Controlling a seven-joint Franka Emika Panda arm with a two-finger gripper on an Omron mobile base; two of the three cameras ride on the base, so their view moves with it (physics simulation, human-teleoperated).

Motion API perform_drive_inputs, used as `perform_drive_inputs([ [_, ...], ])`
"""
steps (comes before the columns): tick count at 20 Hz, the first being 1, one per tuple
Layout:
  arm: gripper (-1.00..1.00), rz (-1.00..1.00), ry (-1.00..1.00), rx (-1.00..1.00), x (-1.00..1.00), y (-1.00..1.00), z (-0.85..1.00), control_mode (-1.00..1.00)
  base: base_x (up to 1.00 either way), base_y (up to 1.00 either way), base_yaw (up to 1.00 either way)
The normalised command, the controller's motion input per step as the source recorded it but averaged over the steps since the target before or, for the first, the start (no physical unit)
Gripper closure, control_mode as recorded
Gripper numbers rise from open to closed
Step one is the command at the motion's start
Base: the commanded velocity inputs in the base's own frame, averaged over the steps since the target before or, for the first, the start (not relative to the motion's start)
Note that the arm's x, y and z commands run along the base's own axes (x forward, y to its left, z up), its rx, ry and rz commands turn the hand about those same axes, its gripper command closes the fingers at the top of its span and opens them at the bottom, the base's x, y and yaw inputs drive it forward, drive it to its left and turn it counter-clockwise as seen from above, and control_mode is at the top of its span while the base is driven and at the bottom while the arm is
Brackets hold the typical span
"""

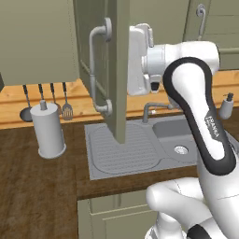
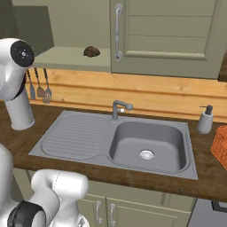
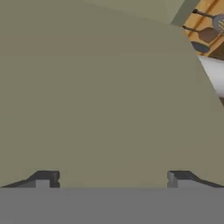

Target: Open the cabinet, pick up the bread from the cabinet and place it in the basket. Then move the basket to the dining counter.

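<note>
Hand view: the claw [image 3: 112,178] stands wide open with nothing between its two dark tips, facing a flat sage-green panel at very close range. I judge that panel to be the inner face of the open cabinet door.

In the left base view the hand sits hard against the far side of the cabinet door [image 1: 119,70], which stands swung out edge-on, its curved grey bar handle [image 1: 95,70] on the side away from the claw. The hand's position behind the door fits pushing it wider rather than gripping it.

Beyond the claw, the right base view shows the cabinet [image 2: 73,57] open, with the bread [image 2: 91,52] lying on its shelf, untouched, near the edge of the neighbouring closed door. Below the claw lies the grey sink [image 2: 146,144] set in the dark wood counter [image 2: 208,177]. The orange basket [image 2: 220,148] rests on that counter, well apart from the claw, far to its right.

Judgement: opening is nearly done; the bread pick has not begun.
</note>
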Motion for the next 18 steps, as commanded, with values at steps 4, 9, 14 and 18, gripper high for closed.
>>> perform_drive_inputs([
  [4,-1.00,0.00,-0.03,0.00,0.02,1.00,0.00,-1.00,0.00,0.00,0.00],
  [9,-1.00,0.00,-0.04,-0.03,0.25,0.68,-0.13,-1.00,0.00,0.00,0.00],
  [14,-1.00,-0.03,-0.19,-0.12,0.25,0.15,-0.55,-1.00,0.00,0.00,0.00],
  [18,-1.00,-0.13,-0.23,-0.17,0.24,-0.25,-0.63,-1.00,0.00,0.00,0.00],
])
